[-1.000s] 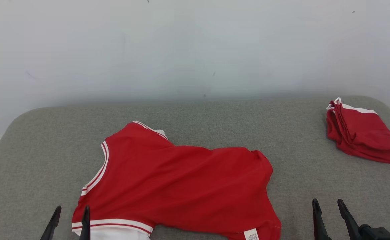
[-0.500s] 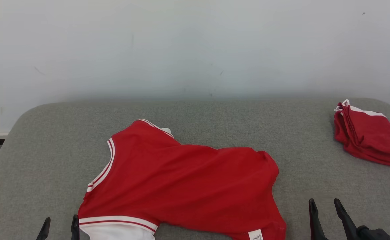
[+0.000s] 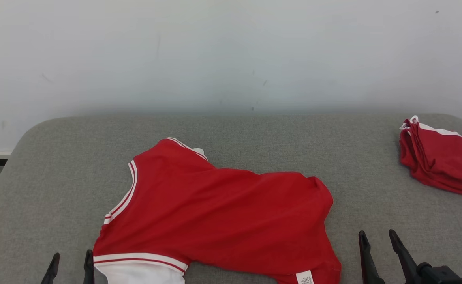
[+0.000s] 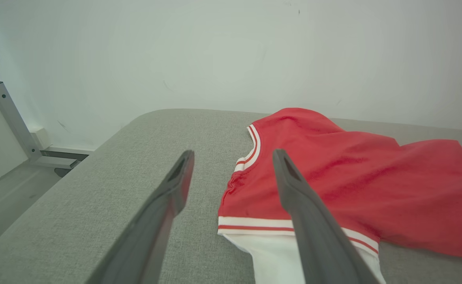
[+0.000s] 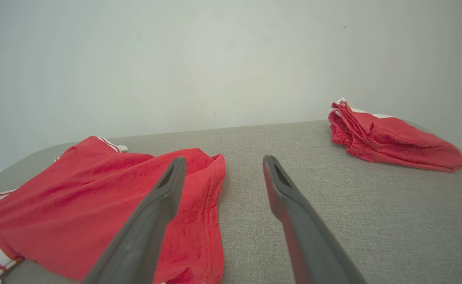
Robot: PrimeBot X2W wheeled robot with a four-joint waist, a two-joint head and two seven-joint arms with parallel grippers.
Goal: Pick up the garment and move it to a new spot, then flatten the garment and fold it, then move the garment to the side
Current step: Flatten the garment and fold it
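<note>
A grey fabric-covered padded table with rounded corners [image 3: 254,134] carries 2 pieces of clothing in front of a plain white wall [image 3: 231,51]. The task's thing, a red jersey with white sleeves and white-and-red striped trim [image 3: 215,221], lies spread but creased on the near middle of the table. Its striped neckline faces the robot's left, its top points that way too, and its body runs off to the right, where the cloth bunches into a small raised fold. A white sleeve shows below the striped band at the jersey's near left corner, and a small white care label [image 3: 305,277] sits at its near right edge. Well apart from it, at the far right of the table, rests a folded stack of red cloth with a white edge [image 3: 436,161], with bare grey fabric between the 2. In the left wrist view a slanted metal bar [image 4: 12,118] stands beyond the table's left end. The left gripper [image 3: 72,254] is held above the table at the near left, its 2 dark fingers spread wide and holding nothing. Its inner finger is just beside the striped band, and it is clear of the cloth. The right gripper [image 3: 376,232] is held up at the near right, beside the jersey's right edge and over bare table. Its 2 fingers are likewise parted and empty, pointing toward the wall.
</note>
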